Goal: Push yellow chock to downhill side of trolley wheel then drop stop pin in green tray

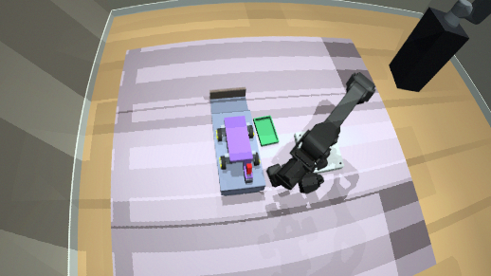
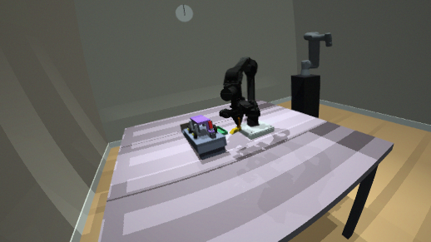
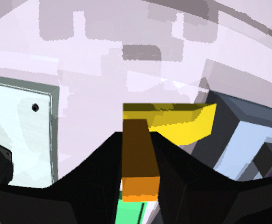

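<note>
While your gripper (image 2: 238, 119) (image 3: 135, 139) pinches the yellow chock (image 2: 235, 130) (image 3: 189, 120) by its orange handle (image 3: 141, 189), beside the ramp (image 1: 241, 186) (image 2: 213, 145) (image 3: 252, 145), you are at the carrying step, so next you should bring it to a wheel's downhill side, without bumping the trolley (image 1: 238, 138) (image 2: 200, 120).

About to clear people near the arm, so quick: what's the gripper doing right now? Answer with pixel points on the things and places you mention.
Gripper (image 2: 238, 127) (image 3: 135, 139): closed on the yellow chock's orange handle (image 3: 141, 187).
</note>
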Controlling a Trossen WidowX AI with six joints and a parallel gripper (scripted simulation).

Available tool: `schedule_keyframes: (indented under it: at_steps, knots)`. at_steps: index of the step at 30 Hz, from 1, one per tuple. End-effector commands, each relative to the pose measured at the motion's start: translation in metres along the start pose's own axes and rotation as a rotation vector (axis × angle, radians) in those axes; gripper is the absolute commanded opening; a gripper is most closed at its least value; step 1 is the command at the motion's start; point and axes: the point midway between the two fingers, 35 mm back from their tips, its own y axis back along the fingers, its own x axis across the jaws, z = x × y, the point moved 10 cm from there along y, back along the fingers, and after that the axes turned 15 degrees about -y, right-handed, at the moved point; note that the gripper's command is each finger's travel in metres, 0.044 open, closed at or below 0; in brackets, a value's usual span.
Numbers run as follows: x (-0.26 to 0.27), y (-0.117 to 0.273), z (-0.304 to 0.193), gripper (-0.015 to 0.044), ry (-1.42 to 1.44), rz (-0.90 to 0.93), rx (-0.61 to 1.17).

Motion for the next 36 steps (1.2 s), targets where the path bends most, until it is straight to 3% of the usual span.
schedule_keyframes:
  at_steps: [1,14,22,36]
  knots:
    - [-0.001,0.015,0.001,0.0000,-0.002,-0.012,-0.007]
    - [-0.005,0.051,0.003,0.0000,-0.002,-0.012,-0.007]
    - [-0.005,0.052,0.003,0.0000,-0.008,-0.012,-0.007]
    - [-0.005,0.052,0.003,0.0000,-0.455,-0.011,-0.011]
